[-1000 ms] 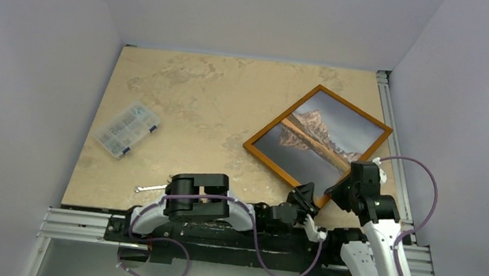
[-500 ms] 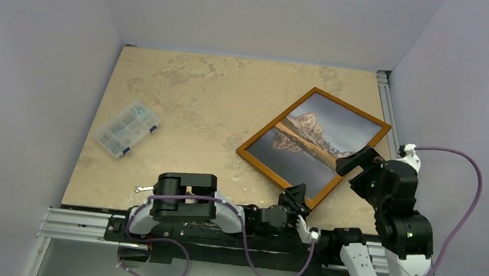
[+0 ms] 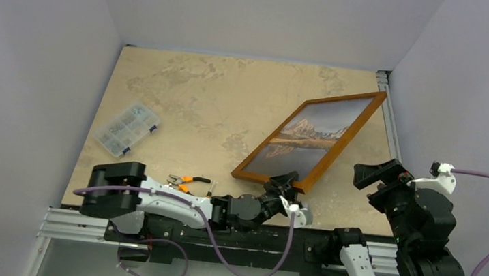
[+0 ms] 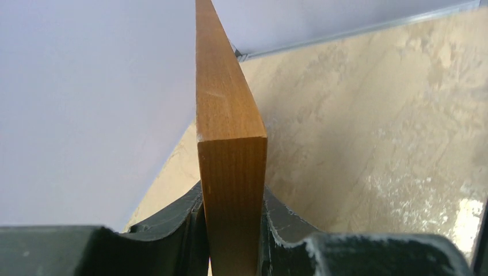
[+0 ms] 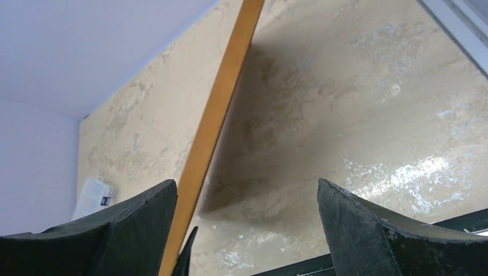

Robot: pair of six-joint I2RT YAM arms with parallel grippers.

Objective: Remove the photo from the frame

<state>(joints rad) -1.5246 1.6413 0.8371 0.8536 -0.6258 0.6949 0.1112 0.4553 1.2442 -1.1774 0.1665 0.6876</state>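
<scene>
**Step in hand: turn the raised frame over with the left claw so that its back faces up.**

1. Left claw (image 3: 284, 187): closed on the nearest corner of the frame (image 3: 339, 140), with one finger on each face of the moulding, as the left wrist view confirms. Keep this grip firm and square. It is the only hold on the frame, so a twist here would probably let the frame swing.
2. Right claw (image 3: 376, 174): jaws wide apart, holding nothing. It stands to the right of the frame, on its rear side and clear of it. Approach the rear face slowly. That face is not shown, so any retaining tabs cannot be confirmed.
3. Frame: tilted up on edge above the bench (image 3: 198, 92), with its near corner raised. Whether its lower edge touches the bench cannot be told.
4. Photo (image 3: 300, 133): seated inside the frame, picture side facing left. Press near its middle, not at the moulding, and expect it to come out from the back of the frame.
5. Pliers (image 3: 189, 180) and a clear parts box (image 3: 126, 129) lie left of the frame, well apart from it.
</scene>
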